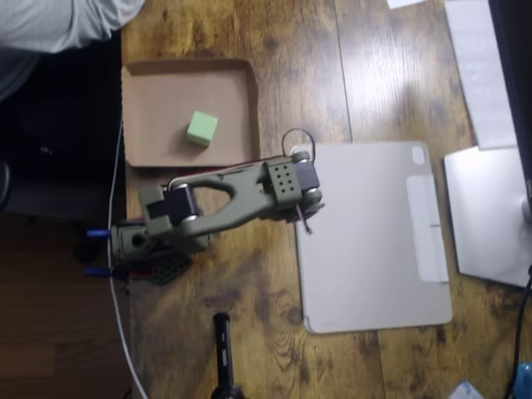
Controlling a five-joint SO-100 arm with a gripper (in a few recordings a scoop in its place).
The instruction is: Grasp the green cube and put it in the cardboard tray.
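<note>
The green cube [201, 129], small, pale mint and matte, sits turned slightly askew inside the cardboard tray [154, 91], right of its middle; the tray, shallow, brown and roughly square with low walls, lies in the upper left of the overhead view

Dim, warm indoor light, soft overall blur, faint glare on wooden table [366, 75].

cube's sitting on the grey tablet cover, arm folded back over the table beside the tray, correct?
Not quite. The overhead view shows the green cube lying inside the cardboard tray, not on the grey tablet cover. The rest holds: the arm is folded over the table beside the tray.
</note>
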